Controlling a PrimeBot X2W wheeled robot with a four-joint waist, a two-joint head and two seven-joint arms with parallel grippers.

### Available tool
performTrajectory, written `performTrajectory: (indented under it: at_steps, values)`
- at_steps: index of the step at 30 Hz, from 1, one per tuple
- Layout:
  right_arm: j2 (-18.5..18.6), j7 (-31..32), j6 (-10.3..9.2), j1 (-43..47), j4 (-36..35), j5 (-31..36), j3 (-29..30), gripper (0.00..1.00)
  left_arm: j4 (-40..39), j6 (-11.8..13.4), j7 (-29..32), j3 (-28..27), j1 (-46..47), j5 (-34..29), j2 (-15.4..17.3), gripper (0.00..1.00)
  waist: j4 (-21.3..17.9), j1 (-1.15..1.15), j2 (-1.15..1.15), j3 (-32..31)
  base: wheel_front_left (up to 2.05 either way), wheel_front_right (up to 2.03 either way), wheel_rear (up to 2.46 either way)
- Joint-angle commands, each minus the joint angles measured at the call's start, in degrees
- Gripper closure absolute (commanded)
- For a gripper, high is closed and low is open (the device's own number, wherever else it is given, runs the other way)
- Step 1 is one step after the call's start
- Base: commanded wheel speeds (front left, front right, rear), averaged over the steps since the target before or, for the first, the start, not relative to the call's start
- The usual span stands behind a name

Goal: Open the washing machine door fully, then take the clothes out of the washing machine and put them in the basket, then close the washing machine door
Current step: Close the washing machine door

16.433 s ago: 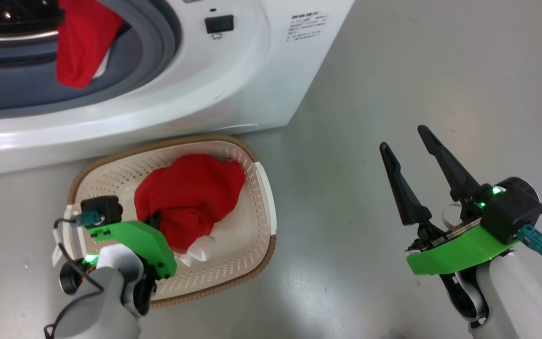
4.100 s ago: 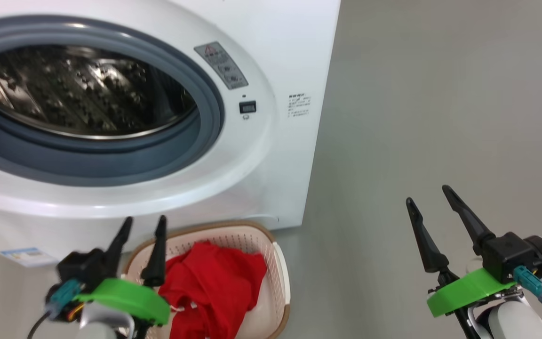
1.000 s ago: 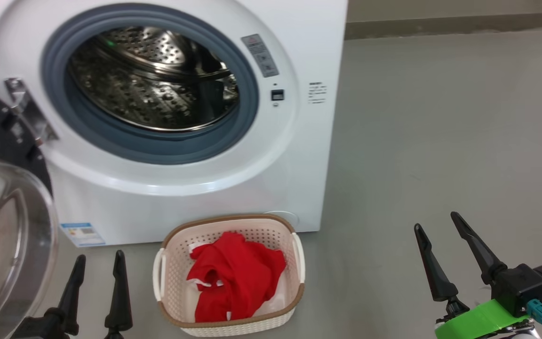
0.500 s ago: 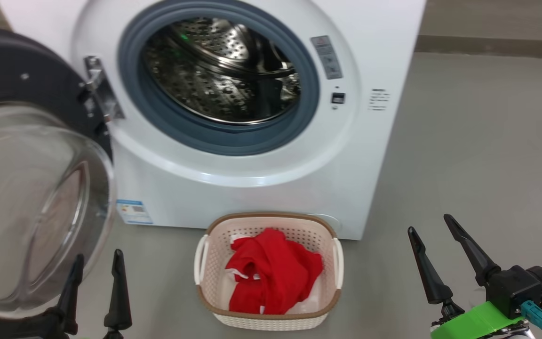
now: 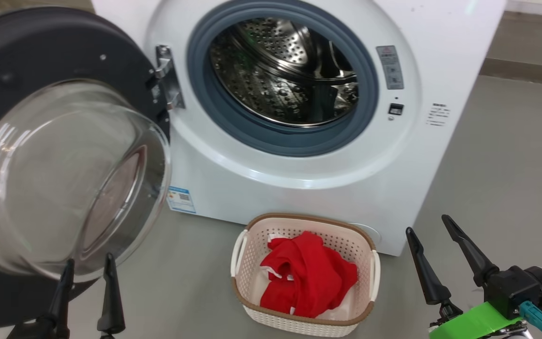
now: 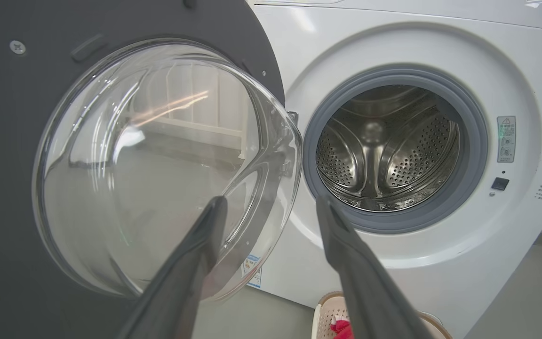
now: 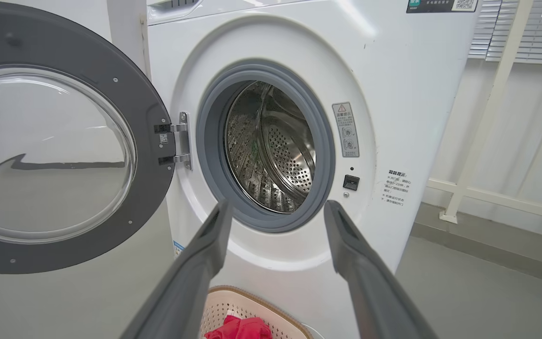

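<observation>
1. Head view, lower left: left gripper has its two fingers spread wide, nothing between them, holding nothing.
2. Its tips line up over the lower edge of the door glass; can't tell whether they touch it. Left wrist view agrees: one finger lies across the glass, the other across the white front.
3. Lower right: right gripper, fingers also spread wide and empty, over bare floor, off to the right of the basket and apart from it.
4. That door hangs swung out to the left on its hinge, with a black rim around a clear glass bowl that bulges toward the robot.
5. White front-loading washing machine: mouth uncovered, grey rubber ring around it, perforated steel drum visible inside.
6. Small blue label at the lower left of the front, just beside the edge of the glass bowl.
7. The basket sits on the floor just in front of the machine, under the lower right of the mouth. It is cream and perforated, with a brown rim and white side handles.
8. The clothes: a red garment with white trim, bunched up inside the basket. Right wrist view catches its top between that gripper's fingers.
</observation>
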State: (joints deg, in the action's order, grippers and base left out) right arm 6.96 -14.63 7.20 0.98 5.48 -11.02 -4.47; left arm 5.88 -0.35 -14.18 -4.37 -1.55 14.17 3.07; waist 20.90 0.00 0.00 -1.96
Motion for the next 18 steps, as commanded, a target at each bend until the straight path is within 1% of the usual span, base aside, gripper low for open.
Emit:
performTrajectory:
  at_steps: [1,8,14,15,16,17,18]
  values:
    - [0.47,-0.37,0.29,-1.20,-1.51,-0.52,-1.36,0.00,-2.00,0.62,-0.08,-2.24,0.74,-0.04,1.16,0.00,1.67,0.00,0.00,-0.28,0.00,0.00,0.00]
    - [0.46,-0.37,0.29,-1.39,-1.48,-0.71,-2.28,0.00,-2.48,1.47,0.20,-2.52,0.65,-0.04,1.49,0.00,2.47,0.00,0.00,-0.38,0.00,0.00,0.00]
    - [1.12,-0.37,0.29,-1.34,-1.32,-0.98,-2.82,0.00,-2.59,2.20,0.12,-2.32,0.10,0.20,1.35,0.00,2.08,0.00,0.00,-0.19,0.00,0.00,0.00]
    - [1.16,-0.37,0.29,-1.34,-1.31,-0.98,-2.83,0.00,-2.56,2.27,0.10,-2.27,0.07,0.22,1.35,0.11,1.98,0.00,0.00,-0.16,0.00,0.00,0.00]
    - [1.18,-0.37,0.29,-1.37,-1.30,-0.98,-2.86,0.00,-2.53,2.31,0.09,-2.26,0.07,0.27,1.36,0.55,1.87,0.00,0.00,-0.14,0.00,0.00,0.00]
    - [1.19,-0.37,0.29,-1.40,-1.29,-0.98,-2.88,0.00,-2.48,2.42,0.09,-2.30,0.11,0.20,1.50,0.85,1.77,0.00,0.00,-0.12,0.00,0.00,0.00]
    - [1.19,-0.37,0.29,-1.43,-1.30,-0.98,-2.88,0.00,-2.54,2.60,0.07,-2.39,0.25,-0.01,1.76,1.00,1.69,0.00,0.00,-0.10,0.00,0.00,0.00]
